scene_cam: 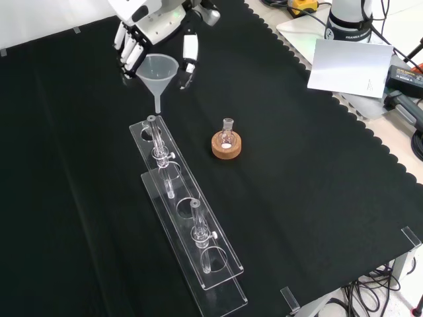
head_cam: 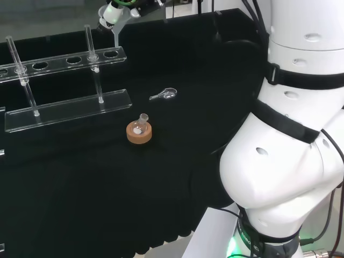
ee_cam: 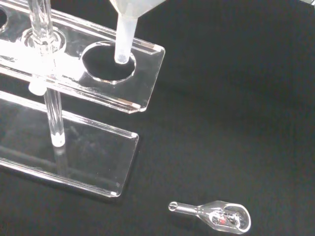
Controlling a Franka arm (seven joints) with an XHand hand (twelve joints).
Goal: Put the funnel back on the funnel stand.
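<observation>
The hand (scene_cam: 142, 30) has its fingers curled around the rim of the clear funnel (scene_cam: 157, 71) and holds it upright in the air. The funnel's stem points down over the end hole of the clear funnel stand (scene_cam: 192, 228). Nearby, a small flask (scene_cam: 227, 135) sits in a cork ring (scene_cam: 227, 146), and a small glass scoop (ee_cam: 219, 216) lies on the cloth.
</observation>
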